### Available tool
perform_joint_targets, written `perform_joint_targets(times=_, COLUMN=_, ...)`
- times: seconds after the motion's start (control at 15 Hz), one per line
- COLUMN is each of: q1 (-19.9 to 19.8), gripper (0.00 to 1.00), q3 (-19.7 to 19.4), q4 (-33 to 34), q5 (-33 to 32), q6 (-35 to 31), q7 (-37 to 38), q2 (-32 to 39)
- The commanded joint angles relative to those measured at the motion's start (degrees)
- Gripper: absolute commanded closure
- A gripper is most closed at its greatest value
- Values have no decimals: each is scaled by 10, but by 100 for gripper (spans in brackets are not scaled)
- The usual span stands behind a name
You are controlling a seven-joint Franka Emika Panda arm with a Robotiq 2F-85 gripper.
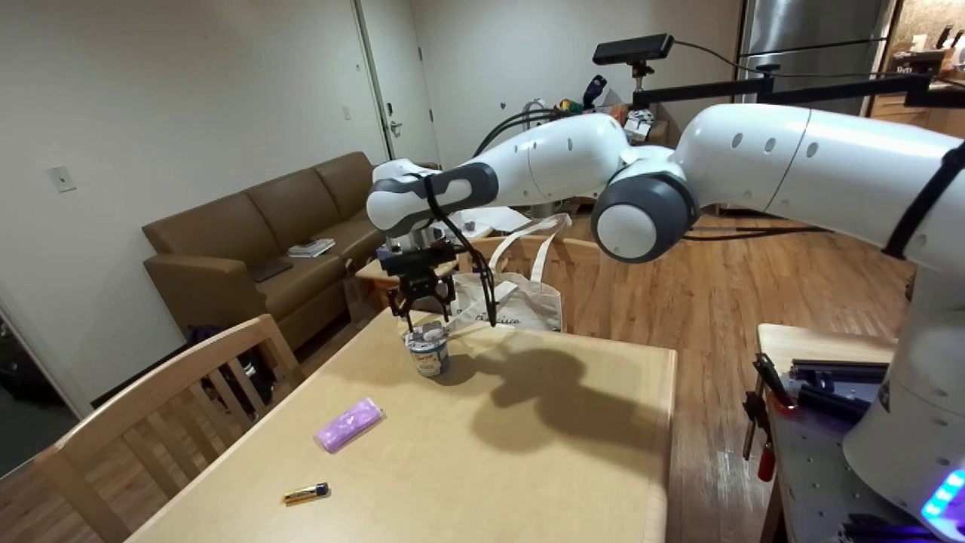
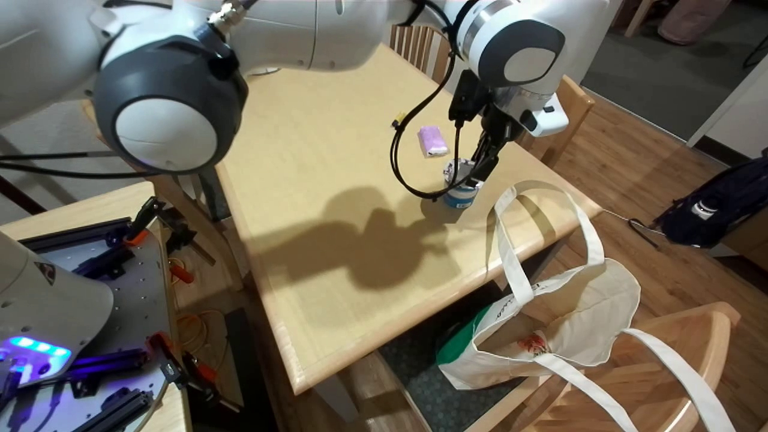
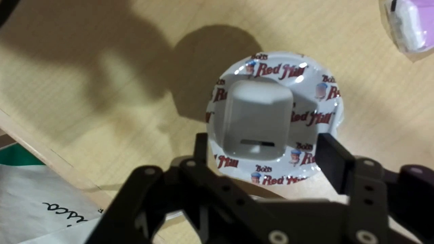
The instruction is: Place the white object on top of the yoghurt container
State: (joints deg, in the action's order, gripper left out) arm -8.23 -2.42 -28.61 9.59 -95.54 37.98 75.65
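1. My gripper (image 3: 262, 150) is spread wide, its jaws gripping nothing.
2. In the wrist view, the white earbud case (image 3: 257, 117) shows partly between them, apart from both.
3. It rests atop the upright Bob's Red Mill cup (image 1: 430, 361).

The arm (image 1: 562, 154) extends, hand (image 3: 262, 147) downward, fingers (image 3: 334, 164) apart.

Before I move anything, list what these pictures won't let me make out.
White object: underside hidden against the lid in the wrist view.
Yoghurt container: side print too small to read in an exterior view, hidden beneath the lid in the wrist view.
Purple packet: cut off by the top and right edges of the wrist view.
Battery-like stick: markings too small to read in an exterior view.
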Motion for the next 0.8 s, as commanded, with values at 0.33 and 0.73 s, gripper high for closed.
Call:
perform_joint_targets(times=0.33, q1=-23, gripper=0, q3=45, q4=77, q5=7, q6=135, q7=-144, q2=3)
perform_joint_targets(times=0.73, q1=-9, gripper=0, q3=36, q4=39, q5=-7, q6=154, q7=-219, q2=-15)
